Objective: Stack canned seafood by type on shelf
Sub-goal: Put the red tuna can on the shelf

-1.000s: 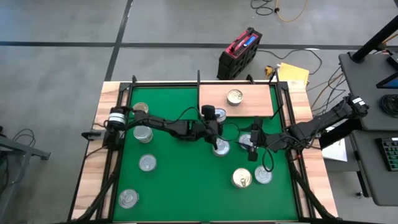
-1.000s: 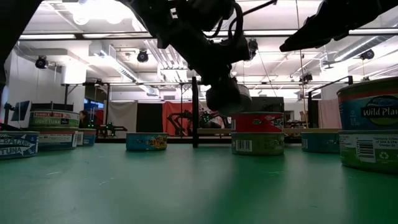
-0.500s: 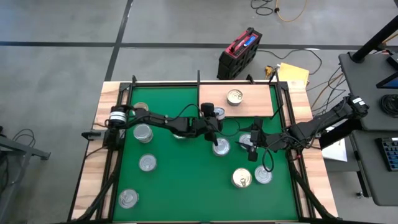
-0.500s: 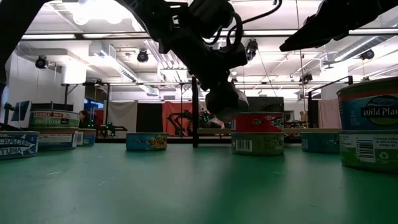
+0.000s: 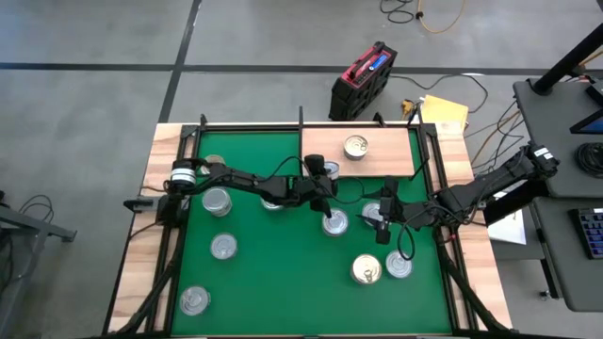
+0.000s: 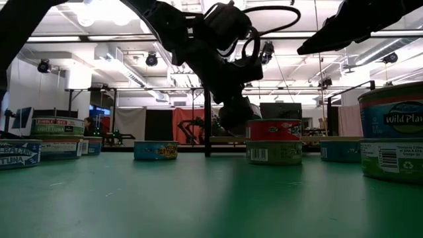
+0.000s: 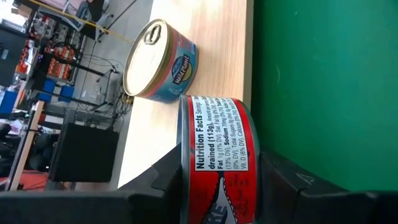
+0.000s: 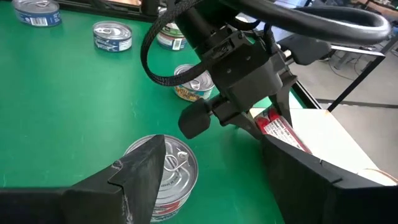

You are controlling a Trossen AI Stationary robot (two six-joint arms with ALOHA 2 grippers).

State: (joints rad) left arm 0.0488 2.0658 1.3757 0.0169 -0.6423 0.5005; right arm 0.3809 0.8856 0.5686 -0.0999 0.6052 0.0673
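The left hand (image 7: 217,186) grips a red can (image 7: 217,155) between its 2 fingers, held roughly upright. The shelf (image 7: 186,37) lies just ahead, with 1 blue can (image 7: 158,59) on it. The right hand (image 8: 205,180) waits open over another can (image 8: 165,171).

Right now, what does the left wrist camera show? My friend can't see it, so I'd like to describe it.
Two dark fingers grip a red-labelled can by its top and bottom, its nutrition label facing the camera. Beyond it, a blue-sided can with a pale lid sits on a light wooden shelf beside the green mat.
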